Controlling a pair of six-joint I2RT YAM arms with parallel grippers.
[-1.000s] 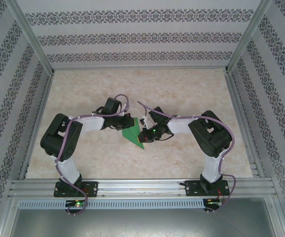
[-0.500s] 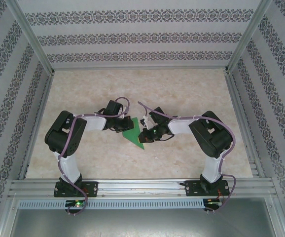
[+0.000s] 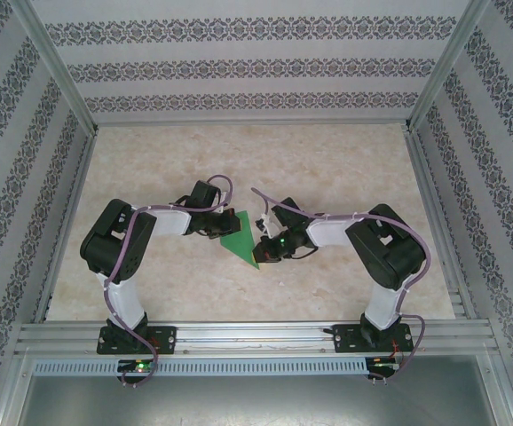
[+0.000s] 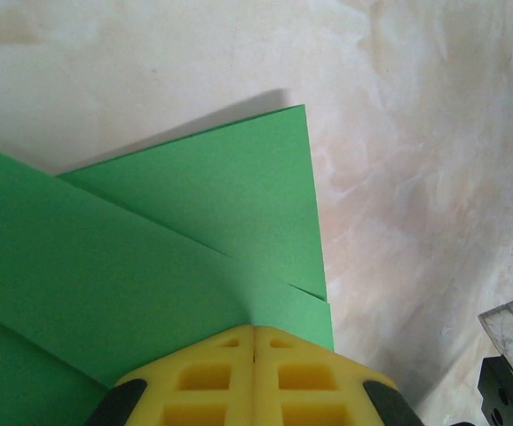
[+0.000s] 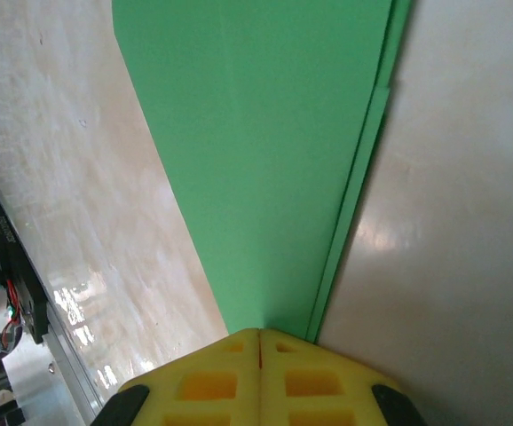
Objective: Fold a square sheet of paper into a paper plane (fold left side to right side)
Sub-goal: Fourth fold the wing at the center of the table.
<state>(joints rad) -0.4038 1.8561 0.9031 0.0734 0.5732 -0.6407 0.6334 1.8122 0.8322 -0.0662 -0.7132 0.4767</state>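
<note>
- Shows a thin, plain bright green sheet of paper, folded down to a pointed triangle and lying flat near the middle of a pale, glossy, marble-patterned bench.
- Lies between the two arms, wide end toward the far wall, sharp tip toward the near edge.
- Judged partway done: several folds made, with overlapping flaps, crisp straight edges and a diagonal crease in the left wrist view, and stacked layers stepping along one long edge in the right wrist view.
- Judged left to do: narrowing into a slim dart with a centre crease, and firming the newest fold.
- Left end effector, yellow moulded plastic with square recesses: fingers pressed together, tip down on the layered side of the paper, nothing seen between them.
- Right end effector, same yellow plastic: fingers pressed together, tip at the paper's narrow end, nothing seen between them.
- Matte, smooth finish on the paper, with a thin shadow under one slightly raised edge; soft reflections across the bench.
</note>
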